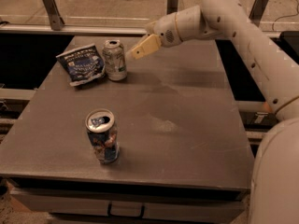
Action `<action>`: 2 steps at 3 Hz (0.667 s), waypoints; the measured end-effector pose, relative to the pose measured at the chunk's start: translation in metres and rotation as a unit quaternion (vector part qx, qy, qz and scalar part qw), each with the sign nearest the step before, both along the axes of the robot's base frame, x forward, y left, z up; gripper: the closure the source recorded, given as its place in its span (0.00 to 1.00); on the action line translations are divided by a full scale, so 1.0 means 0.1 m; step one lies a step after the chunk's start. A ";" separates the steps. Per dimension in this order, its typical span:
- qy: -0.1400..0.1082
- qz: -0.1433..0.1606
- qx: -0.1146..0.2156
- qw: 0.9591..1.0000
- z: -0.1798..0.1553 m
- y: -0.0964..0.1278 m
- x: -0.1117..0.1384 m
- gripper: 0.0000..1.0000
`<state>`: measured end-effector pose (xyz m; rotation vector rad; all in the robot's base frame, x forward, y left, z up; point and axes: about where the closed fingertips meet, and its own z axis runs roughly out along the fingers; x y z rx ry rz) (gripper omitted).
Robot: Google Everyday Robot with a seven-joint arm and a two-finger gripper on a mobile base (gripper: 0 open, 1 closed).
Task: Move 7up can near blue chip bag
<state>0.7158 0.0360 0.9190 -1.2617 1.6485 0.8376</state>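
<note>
The 7up can (114, 59) stands upright on the far left part of the table (187, 106). The blue chip bag (81, 64) lies just to its left, and the two seem to touch or nearly touch at the side of the can. The end effector (135, 52) is in the air to the right of the can, near its top, and it is clear of the can. It points down and to the left, toward the can. It is apart. The white arm (243, 27) reaches in from the right side, above the far edge of the table. A blue printed can (102, 136) stands upright near the front left of the table, well apart from the other things.
</note>
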 end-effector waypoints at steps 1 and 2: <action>-0.074 -0.065 -0.038 0.994 0.52 -0.60 0.21 0.00; -0.164 -0.126 -0.080 0.975 1.23 -1.16 0.28 0.00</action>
